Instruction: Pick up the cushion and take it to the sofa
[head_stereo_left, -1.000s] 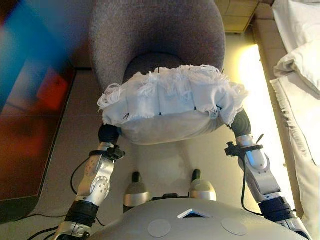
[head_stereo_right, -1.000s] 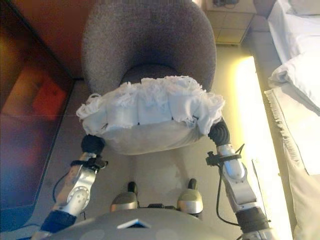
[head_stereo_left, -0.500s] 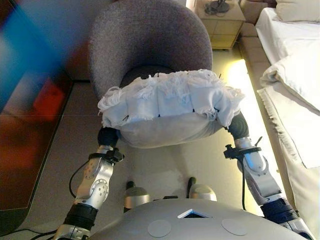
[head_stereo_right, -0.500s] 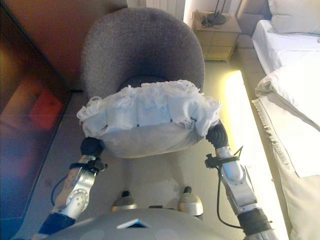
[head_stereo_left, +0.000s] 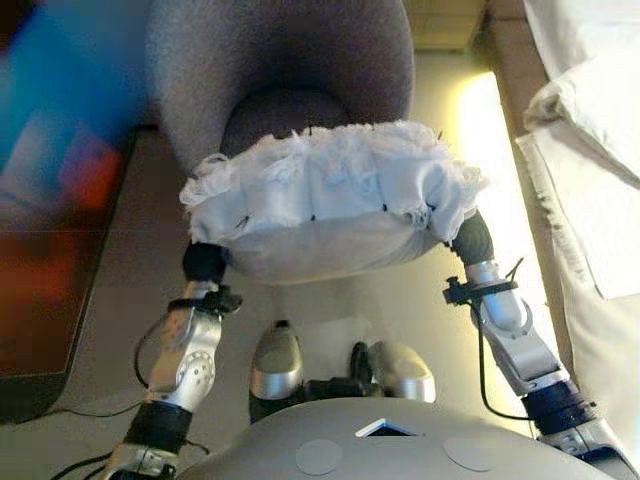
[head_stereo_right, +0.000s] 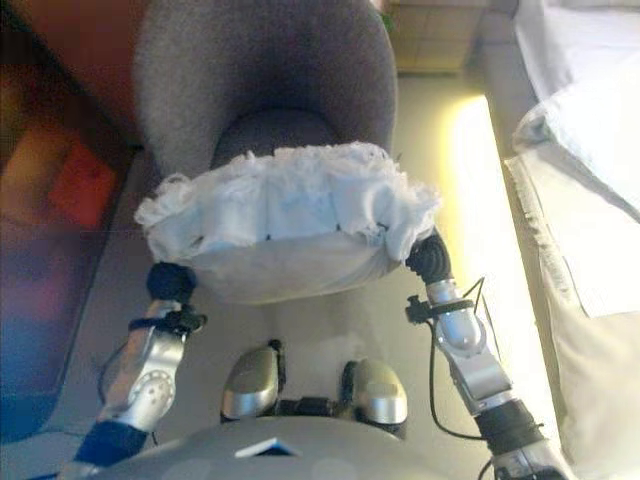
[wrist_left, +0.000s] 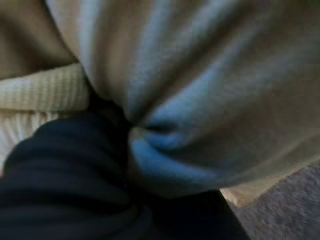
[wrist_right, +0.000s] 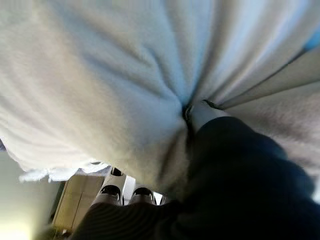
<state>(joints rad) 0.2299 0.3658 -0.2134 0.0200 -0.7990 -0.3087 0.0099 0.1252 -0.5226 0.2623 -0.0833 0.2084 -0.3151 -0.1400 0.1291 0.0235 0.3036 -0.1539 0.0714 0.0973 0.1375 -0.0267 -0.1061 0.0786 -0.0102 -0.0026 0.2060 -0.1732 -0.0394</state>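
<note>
Whole view has shifted vs a second ago and half a second ago: the nightstand at the top is nearly out of frame, legs show lower down, so the camera/body moved, not the objects. Grey armchair (head_stereo_left: 280, 80) sits at the top, seat bare, and reads slightly larger and higher in frame than before; judgement: robot is stepping or leaning with the load, no clear turn away from the chair yet. The white bed (head_stereo_left: 590, 150) with its pillow runs down the robot's right side. A dark low cabinet or table (head_stereo_left: 50, 250) is on the left; blurred, can't tell which. The cushion (head_stereo_left: 330, 205), white with a frilly fringed top edge and smooth underside, is off the chair, held up in front of the chest between both arms, same hold as in the earlier frames, not sagging or slipping. Left hand (head_stereo_left: 205, 262) is under the cushion's left end; only the dark ribbed cover shows, the wrist view is all cover and bunched fabric, fingers buried, so cannot tell if it grips or just props. Right hand (head_stereo_left: 472, 240) is under the right end; the wrist view shows cover pressed into a fabric crease, fingers hidden, cannot tell. Meaning for the task: pick-up looks done, carry phase under way, sofa not identifiable in any view. Containers: none in view, nothing holds anything apart from the hands bearing the cushion.
</note>
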